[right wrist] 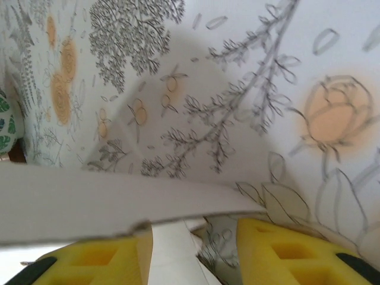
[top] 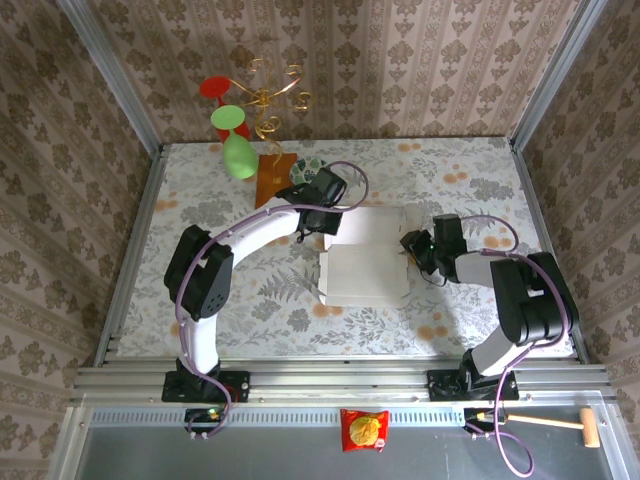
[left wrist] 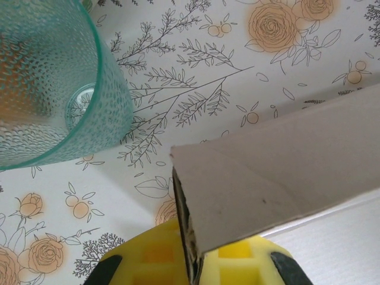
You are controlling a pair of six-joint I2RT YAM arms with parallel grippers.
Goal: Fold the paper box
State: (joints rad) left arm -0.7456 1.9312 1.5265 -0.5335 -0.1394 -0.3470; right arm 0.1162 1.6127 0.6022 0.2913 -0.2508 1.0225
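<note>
Left jaws pinch paper box (left wrist: 285, 178) flap; right jaws apart beside edge.

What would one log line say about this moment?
left gripper: shut on paper box flap | right gripper: open at flap edge | teal cup: near left gripper

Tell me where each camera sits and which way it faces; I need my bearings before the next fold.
Top: above and behind the bases, looking down at the table; both arms, left gripper and right gripper at the paper box.
Left wrist: low over the table, facing a box flap clamped between its yellow pads, a teal cup beyond.
Right wrist: low, looking along its spread pads at another flap edge.
Shared: every view catches the box; both wrist views show the flowered tabletop.
</note>
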